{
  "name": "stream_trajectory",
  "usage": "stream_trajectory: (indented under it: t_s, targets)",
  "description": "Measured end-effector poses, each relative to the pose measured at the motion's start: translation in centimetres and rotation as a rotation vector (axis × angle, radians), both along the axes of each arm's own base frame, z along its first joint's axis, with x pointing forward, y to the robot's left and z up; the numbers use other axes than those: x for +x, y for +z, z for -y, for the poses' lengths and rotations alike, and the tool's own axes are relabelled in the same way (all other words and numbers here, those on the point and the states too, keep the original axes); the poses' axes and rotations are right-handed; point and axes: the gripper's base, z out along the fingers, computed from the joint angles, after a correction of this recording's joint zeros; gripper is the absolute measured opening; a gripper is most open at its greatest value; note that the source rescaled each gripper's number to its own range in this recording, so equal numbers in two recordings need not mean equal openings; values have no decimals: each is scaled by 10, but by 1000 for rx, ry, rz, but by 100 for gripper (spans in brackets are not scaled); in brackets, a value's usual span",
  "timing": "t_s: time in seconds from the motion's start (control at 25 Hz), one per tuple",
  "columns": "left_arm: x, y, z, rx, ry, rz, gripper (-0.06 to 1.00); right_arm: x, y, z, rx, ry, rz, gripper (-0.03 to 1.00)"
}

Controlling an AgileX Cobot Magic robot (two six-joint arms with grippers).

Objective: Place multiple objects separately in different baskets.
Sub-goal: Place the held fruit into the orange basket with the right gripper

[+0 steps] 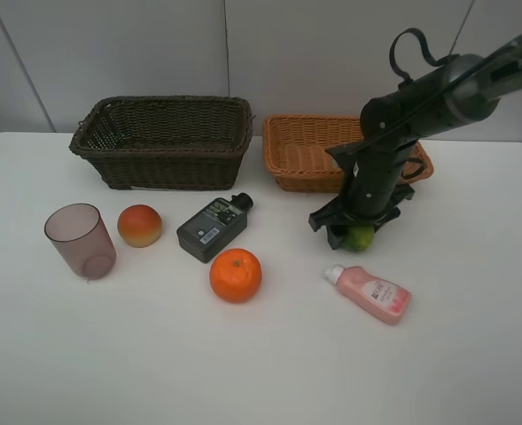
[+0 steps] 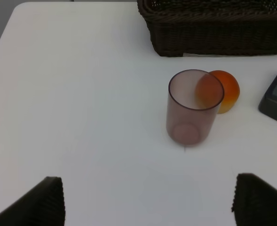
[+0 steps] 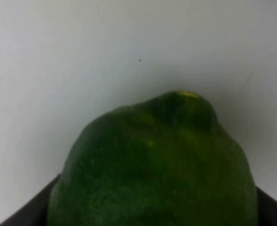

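Since the right gripper is clamped on the lime, low and just in front of the tan basket, that arm's the nearer one; left gripper hangs wide open, empty.

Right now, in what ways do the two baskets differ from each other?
The dark brown basket has taller walls and a much darker weave; the orange-tan basket is shallower and light. In the high view the dark brown basket is on the left, the orange-tan basket on the right, partly behind the right arm. Both are rectangular and woven.
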Motion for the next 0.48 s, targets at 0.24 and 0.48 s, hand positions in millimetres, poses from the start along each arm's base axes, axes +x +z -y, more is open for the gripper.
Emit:
stream_trajectory:
  t_s: [0.24, 0.48]
  targets:
    - [0, 0, 0, 0, 0, 0, 93, -3, 13, 2, -5, -5, 1, 30]
    - [0, 0, 0, 0, 0, 0, 93, -10, 59, 6, 9, -16, 53, 30]
